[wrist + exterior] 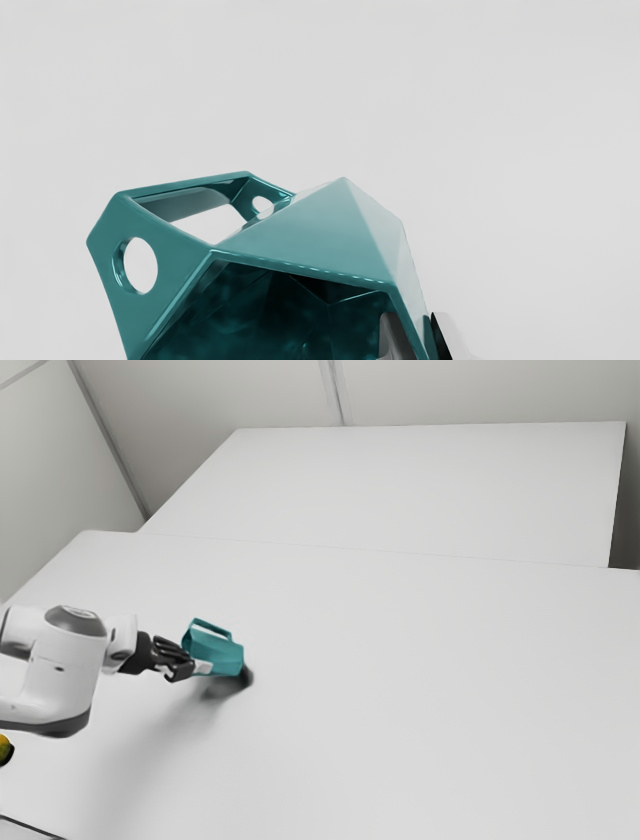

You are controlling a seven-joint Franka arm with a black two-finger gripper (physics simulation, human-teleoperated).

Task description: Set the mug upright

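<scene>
Wrist view has our gripper [419, 332] closed on one wall of the mug [310, 235], one finger inside the mouth and the other outside. The mug lies tipped over, mouth facing us and base pointing away, at or just above the table [400, 710]; we can't tell whether it touches. Our main worry is the slanted, faceted wall: gripped off to one side, the mug could swivel between our fingers as we turn it. If we lower it while tilted, a base edge might catch and tip it back; the handle [150, 227], jutting from another side, could add to that pull. Inside the mug we see our one fingertip; its deeper part is too dark to read.
</scene>
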